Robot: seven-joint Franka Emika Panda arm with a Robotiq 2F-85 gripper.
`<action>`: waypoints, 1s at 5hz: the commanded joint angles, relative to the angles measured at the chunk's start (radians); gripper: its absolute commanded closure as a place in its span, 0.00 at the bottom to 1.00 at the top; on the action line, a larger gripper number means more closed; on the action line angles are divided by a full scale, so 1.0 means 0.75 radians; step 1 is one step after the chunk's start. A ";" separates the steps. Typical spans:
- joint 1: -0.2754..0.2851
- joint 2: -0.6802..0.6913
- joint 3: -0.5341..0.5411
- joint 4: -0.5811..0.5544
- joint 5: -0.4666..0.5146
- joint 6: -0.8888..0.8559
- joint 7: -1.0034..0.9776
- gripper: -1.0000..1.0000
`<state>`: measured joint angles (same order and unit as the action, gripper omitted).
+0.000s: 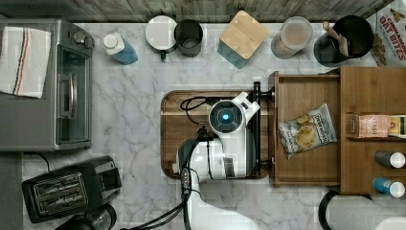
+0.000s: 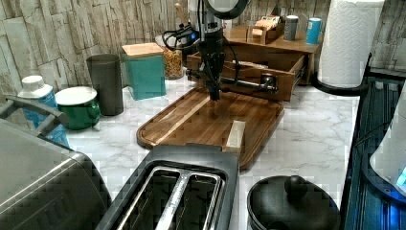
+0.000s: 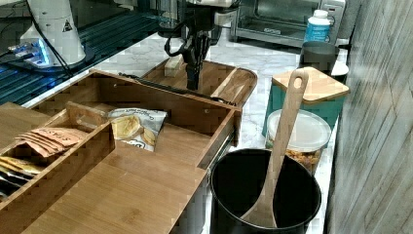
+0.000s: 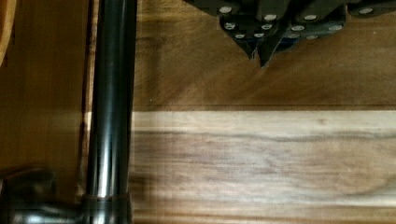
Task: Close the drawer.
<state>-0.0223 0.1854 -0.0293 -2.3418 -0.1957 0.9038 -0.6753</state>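
The drawer [image 1: 306, 88] is pulled out of the wooden cabinet, and a chip bag [image 1: 308, 130] lies inside it. Its thin black bar handle [image 1: 257, 132] runs along the front, over the edge of the darker wooden tray [image 1: 174, 139]. My gripper [image 2: 215, 96] points straight down with its fingers shut on nothing, its tips well above the tray. It hangs close beside the handle [image 4: 109, 102], on the side away from the drawer and apart from the bar. The right view has the gripper [image 3: 191, 84] just beyond the drawer front [image 3: 185, 109].
A toaster [image 1: 67, 189] and a toaster oven [image 1: 48, 86] stand at the top view's left. Along the back wall are a bottle, cups, a teal box [image 1: 242, 38] and a jar. A black pot [image 3: 265, 195] holds a wooden spoon beside the drawer. Bottles stand on the cabinet top [image 1: 373, 86].
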 commanded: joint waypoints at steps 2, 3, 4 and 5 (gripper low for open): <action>-0.090 -0.002 -0.066 0.086 -0.012 0.037 -0.157 1.00; -0.115 0.009 -0.132 0.126 0.045 -0.007 -0.262 1.00; -0.191 0.045 -0.143 0.217 0.112 -0.091 -0.370 1.00; -0.256 0.104 -0.179 0.372 0.199 -0.111 -0.528 1.00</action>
<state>-0.1421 0.2452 -0.0787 -2.2832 -0.0474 0.8154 -1.0244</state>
